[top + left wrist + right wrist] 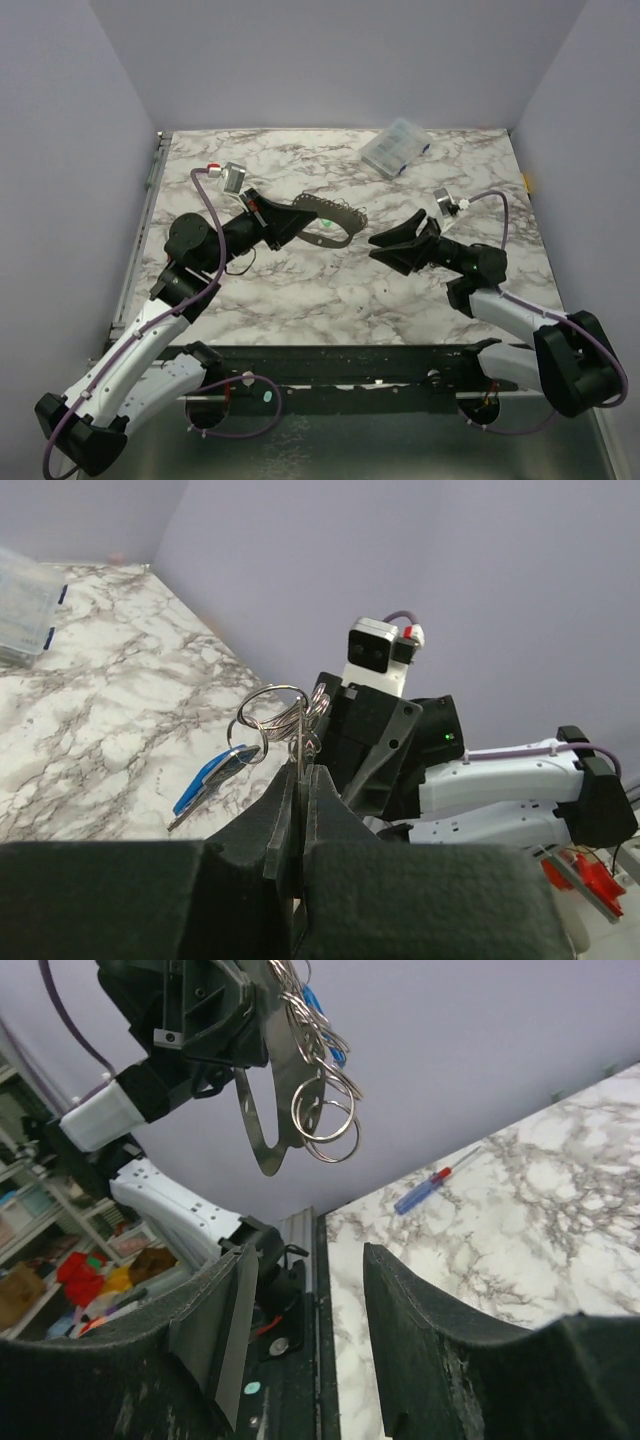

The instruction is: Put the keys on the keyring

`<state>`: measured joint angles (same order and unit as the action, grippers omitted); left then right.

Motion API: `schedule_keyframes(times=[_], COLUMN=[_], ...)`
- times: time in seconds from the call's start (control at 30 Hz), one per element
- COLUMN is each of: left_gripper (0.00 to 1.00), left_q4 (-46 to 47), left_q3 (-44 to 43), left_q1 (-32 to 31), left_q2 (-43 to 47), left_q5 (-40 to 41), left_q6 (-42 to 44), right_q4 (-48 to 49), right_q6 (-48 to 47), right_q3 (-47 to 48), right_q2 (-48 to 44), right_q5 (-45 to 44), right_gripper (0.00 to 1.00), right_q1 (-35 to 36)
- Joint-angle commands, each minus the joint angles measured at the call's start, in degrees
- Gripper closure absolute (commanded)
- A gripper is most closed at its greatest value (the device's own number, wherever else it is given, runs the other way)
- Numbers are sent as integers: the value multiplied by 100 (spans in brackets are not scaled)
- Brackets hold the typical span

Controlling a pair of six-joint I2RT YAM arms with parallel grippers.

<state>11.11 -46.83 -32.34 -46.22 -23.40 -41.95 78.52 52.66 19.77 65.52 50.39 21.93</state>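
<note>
Marbled tabletop (pixel 330 290); lilac walls (pixel 330 60); keyring (pixel 268 1140) aloft

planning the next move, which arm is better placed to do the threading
Right: the right pincer is open, empty and faces the keyring. The left pincer is shut on the keyring, so it probably should just hold.

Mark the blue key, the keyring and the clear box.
blue key (pixel 215 776), left wrist view, on its blue head.
keyring (pixel 265 1110), right wrist view, on its flat curved band.
clear box (pixel 395 148), top external view, on its lid.
</note>
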Motion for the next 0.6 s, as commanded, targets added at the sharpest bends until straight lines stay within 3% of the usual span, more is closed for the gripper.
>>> schedule_keyframes(times=[0.0,0.57], left_gripper=[100,100], left_q4=[361,870], left_q3=[-151,12], left_q1=[13,19], left_q2=[130,178], left_q5=[-277,-620], left_q6=[-211,-479], right_q4=[1949,2076], right_q6=[1067,1124], right_q3=[294,808], right_q2=[380,517], right_q5=[740,688], right_gripper=[46,61], right_q1=[-103,-106])
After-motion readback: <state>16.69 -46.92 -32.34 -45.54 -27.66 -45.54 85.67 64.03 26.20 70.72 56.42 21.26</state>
